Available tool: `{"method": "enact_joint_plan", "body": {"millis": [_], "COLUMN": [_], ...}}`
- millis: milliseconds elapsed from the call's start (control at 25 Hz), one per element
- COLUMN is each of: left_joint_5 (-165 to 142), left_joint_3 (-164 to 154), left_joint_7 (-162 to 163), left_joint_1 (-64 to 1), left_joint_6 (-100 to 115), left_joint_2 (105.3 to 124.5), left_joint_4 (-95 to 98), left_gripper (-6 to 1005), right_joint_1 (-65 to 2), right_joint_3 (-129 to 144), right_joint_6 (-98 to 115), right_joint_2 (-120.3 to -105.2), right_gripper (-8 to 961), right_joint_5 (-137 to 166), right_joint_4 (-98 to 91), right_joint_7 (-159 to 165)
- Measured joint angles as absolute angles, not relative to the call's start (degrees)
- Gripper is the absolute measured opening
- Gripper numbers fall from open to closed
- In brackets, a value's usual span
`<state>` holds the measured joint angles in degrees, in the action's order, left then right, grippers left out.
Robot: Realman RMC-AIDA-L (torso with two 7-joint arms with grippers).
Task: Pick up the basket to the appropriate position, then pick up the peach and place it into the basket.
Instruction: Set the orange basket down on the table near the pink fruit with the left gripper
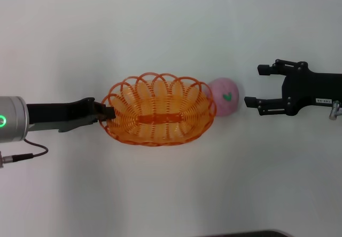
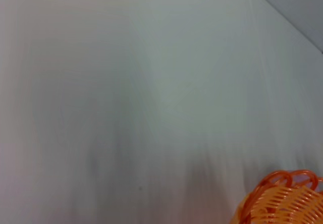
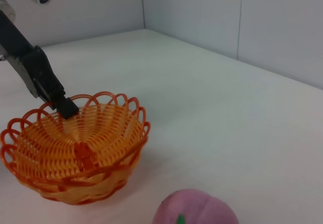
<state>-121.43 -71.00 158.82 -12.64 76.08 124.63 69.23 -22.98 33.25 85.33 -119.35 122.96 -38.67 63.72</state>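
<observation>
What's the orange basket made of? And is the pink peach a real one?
The basket looks like plastic: thin, glossy orange strands looped into an open weave with a scalloped rim. The peach seems a toy, perhaps foam or soft rubber: evenly pink and matte, with a flat green leaf mark. I can't be sure by looks alone.

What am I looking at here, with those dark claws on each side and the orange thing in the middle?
This is a two-armed robot seen through three cameras: one on its head looking down at a white table, and one on each wrist. The orange thing is a woven basket, and the pink ball touching its side is a toy peach. The left hand has closed on the basket's rim; the right wrist camera shows that grip from the far side. The right hand hovers open just beside the peach, not touching it. The left wrist camera sees mostly table and one edge of the basket.
</observation>
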Motion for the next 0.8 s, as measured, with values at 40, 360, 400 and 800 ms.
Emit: {"method": "enact_joint_plan", "body": {"millis": [40, 360, 400, 800], "left_joint_5": [-121.3, -121.1, -121.2, -122.1], "left_joint_3": [-71.1, -72.3, -72.7, -74.4], "left_joint_7": [158.8, 158.8, 158.8, 159.0], "left_joint_1": [-12.5, -11.7, -11.5, -11.3], "left_joint_6": [75.8, 74.6, 74.0, 71.7], "left_joint_2": [124.63, 124.63, 124.62, 124.63], "left_joint_4": [69.2, 69.3, 69.3, 69.6], "left_gripper": [62, 62, 62, 63], "right_joint_1": [-23.0, -23.1, -23.1, -22.9], "right_joint_3": [33.2, 33.2, 33.2, 33.2], "right_joint_6": [85.3, 85.2, 85.2, 85.2], "right_joint_2": [-119.35, -119.35, -119.35, -119.35], "right_gripper": [925, 925, 926, 926], "right_joint_5": [123.0, 123.0, 123.0, 123.0], "right_joint_4": [-38.7, -38.7, -38.7, -38.7], "right_joint_7": [63.7, 63.7, 63.7, 63.7]}}
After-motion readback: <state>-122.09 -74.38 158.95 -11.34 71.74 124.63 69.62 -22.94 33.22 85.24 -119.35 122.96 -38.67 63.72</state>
